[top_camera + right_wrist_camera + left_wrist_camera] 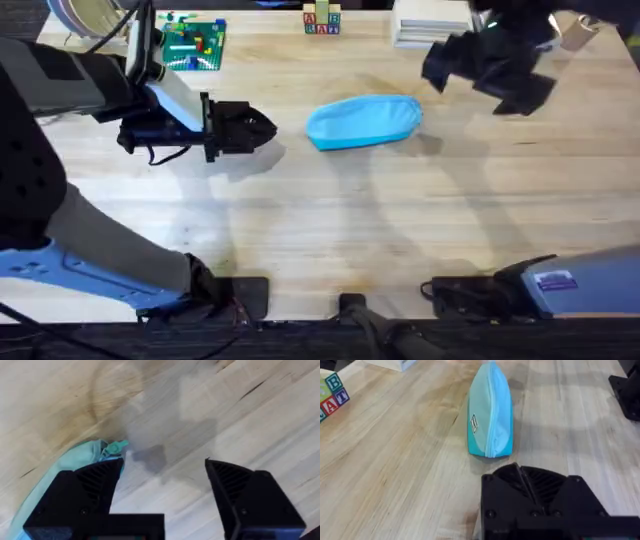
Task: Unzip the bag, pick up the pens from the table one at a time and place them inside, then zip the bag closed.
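Note:
The light blue bag (362, 122) lies on the table (330, 220) at the middle back, its zipper running along the top (490, 415). My left gripper (262, 127) rests just left of the bag, pointing at its near end, fingers shut (520, 475) with nothing in them. My right gripper (478, 72) hovers raised over the bag's right end. In the right wrist view it stands open (165, 467), with the bag's zip pull (115, 447) just off one finger (95, 485). The pens are out of view.
A green brick plate (192, 45) sits at the back left. Alphabet blocks (322, 20) and a white box (430, 25) stand along the back edge. Bare wood stretches in front of the bag.

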Motion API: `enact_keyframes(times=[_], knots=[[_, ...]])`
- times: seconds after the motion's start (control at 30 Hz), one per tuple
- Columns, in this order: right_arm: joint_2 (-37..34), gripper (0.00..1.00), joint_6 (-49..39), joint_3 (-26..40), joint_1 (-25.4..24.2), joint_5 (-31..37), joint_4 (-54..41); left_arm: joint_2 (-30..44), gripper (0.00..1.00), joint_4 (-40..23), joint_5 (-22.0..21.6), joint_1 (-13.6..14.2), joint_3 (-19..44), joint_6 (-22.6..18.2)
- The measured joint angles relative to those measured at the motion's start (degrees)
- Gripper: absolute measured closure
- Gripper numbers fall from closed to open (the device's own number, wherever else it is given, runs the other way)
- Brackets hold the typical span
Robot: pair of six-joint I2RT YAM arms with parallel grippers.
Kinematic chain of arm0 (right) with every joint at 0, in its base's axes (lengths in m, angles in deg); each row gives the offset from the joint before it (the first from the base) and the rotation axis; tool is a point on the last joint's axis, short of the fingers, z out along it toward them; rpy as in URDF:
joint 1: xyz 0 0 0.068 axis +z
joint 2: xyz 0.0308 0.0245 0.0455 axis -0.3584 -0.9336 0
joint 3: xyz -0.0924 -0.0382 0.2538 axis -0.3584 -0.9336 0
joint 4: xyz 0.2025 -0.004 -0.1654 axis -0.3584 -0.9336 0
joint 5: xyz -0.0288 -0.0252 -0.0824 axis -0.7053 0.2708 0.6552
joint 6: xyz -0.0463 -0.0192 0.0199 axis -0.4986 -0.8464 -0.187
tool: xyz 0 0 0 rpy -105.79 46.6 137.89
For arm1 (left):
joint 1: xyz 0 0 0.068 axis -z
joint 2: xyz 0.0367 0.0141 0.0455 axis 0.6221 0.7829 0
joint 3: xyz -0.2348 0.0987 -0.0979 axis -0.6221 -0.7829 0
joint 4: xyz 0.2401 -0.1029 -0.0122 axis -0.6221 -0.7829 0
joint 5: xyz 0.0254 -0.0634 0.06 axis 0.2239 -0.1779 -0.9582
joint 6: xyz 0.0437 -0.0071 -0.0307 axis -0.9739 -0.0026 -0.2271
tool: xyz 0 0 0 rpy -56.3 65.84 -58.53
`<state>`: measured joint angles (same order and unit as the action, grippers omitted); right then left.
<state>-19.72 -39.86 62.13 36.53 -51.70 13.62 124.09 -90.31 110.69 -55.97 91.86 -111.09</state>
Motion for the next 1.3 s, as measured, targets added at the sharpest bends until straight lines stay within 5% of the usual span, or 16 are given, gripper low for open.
enact_keyframes(times=[0.27,0.3,0.47,0.67,0.7,0.73,1.03,1.17,1.3], knots=[[13.5,0.005,-3.4,0.3,0.1,-0.5,-5.9,0.0,0.961,0.0,0.0,0.0,0.0,0.0],[17.7,0.005,-11.5,0.3,0.2,-5.2,-8.0,0.0,0.961,0.0,0.0,0.0,0.0,0.0],[21.6,0.005,-22.3,0.3,1.3,-12.1,-8.3,0.0,0.961,0.0,0.0,0.0,0.0,0.0],[25.9,0.004,-28.9,0.3,3.8,-14.6,-8.5,0.0,0.955,0.0,0.0,0.0,0.0,0.0],[26.2,0.004,-29.2,0.3,4.0,-14.6,-8.8,0.0,0.924,0.0,0.0,0.0,0.0,0.0],[27.7,0.004,-30.3,0.3,4.6,-14.9,-10.1,0.0,0.012,0.0,-0.4,0.0,0.0,0.1],[35.2,0.004,-30.5,0.3,4.6,-15.0,-10.4,0.0,0.006,-1.6,-0.4,0.0,0.0,0.0],[37.5,0.004,-30.5,0.3,4.6,-15.0,-10.6,0.0,0.006,-7.3,-1.2,0.0,1.5,0.0],[41.2,0.004,-32.3,0.3,4.6,-15.0,-11.2,-1.5,0.006,-17.4,-5.2,0.0,10.4,0.0]])
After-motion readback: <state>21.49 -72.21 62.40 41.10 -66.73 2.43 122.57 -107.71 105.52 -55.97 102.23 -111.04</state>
